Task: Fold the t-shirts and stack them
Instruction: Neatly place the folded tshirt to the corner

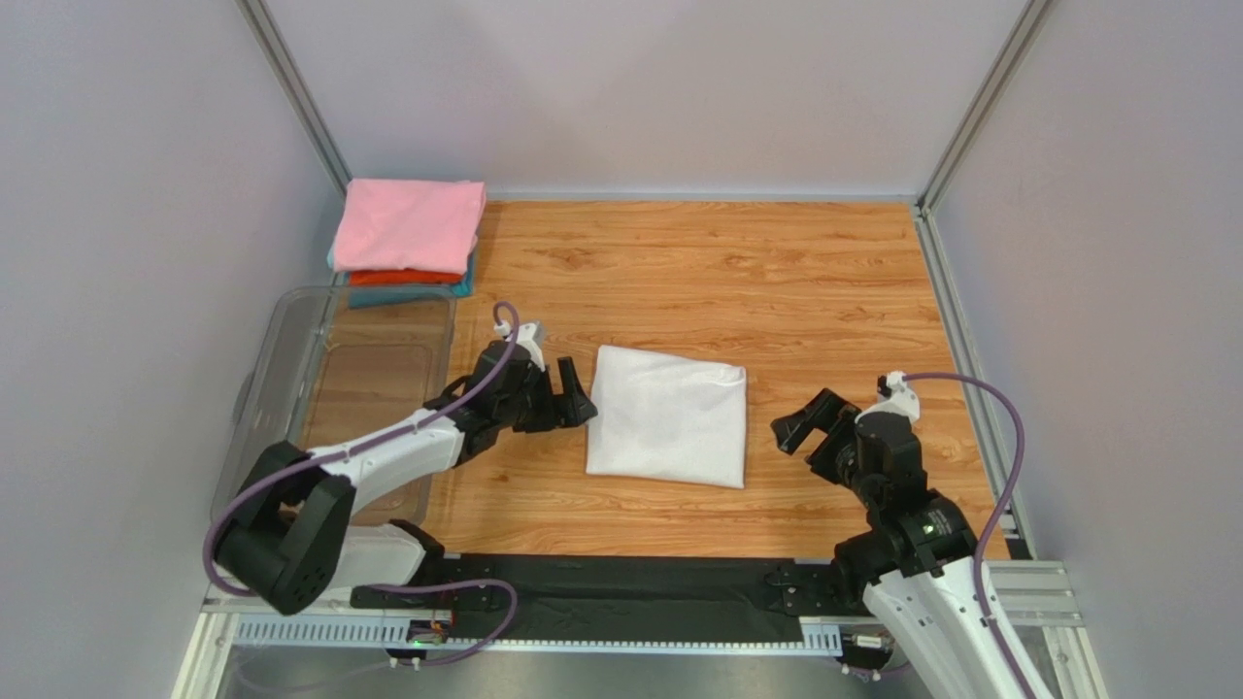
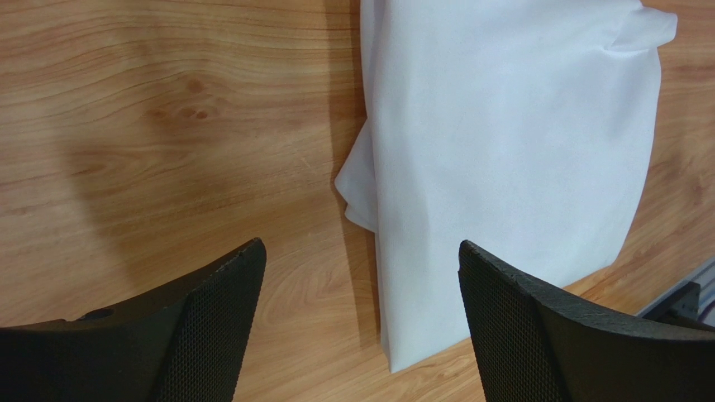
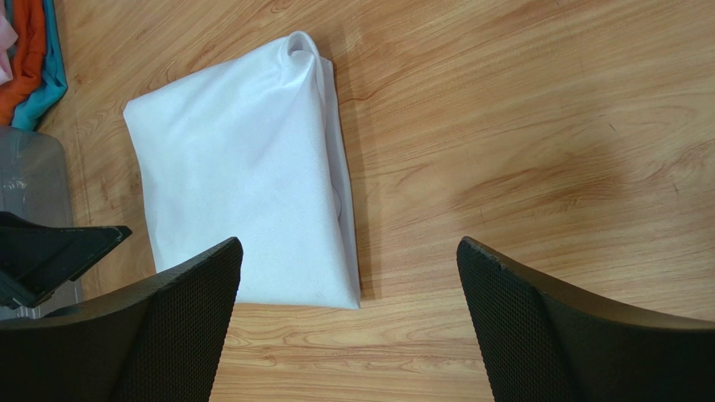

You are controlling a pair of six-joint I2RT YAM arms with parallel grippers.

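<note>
Lying folded, white t-shirt [image 1: 668,415] between left hand [image 1: 575,396] and right hand [image 1: 807,423], both spread apart.

Smooth matt cloth t-shirt [image 1: 668,415], satin grained wood table [image 1: 817,291], clear glossy plastic bin [image 1: 275,357]

Wooden table [image 1: 817,277] bears white t-shirt [image 1: 668,415], 3-tee stack [image 1: 409,233], clear bin [image 1: 263,386].

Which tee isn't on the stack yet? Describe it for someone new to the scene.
On the wooden table, look midway between the left claw and the right claw. A folded white t-shirt lies there. Unlike the pink, orange-red and teal tees stacked at the far-left corner, it is white and lies alone.
</note>
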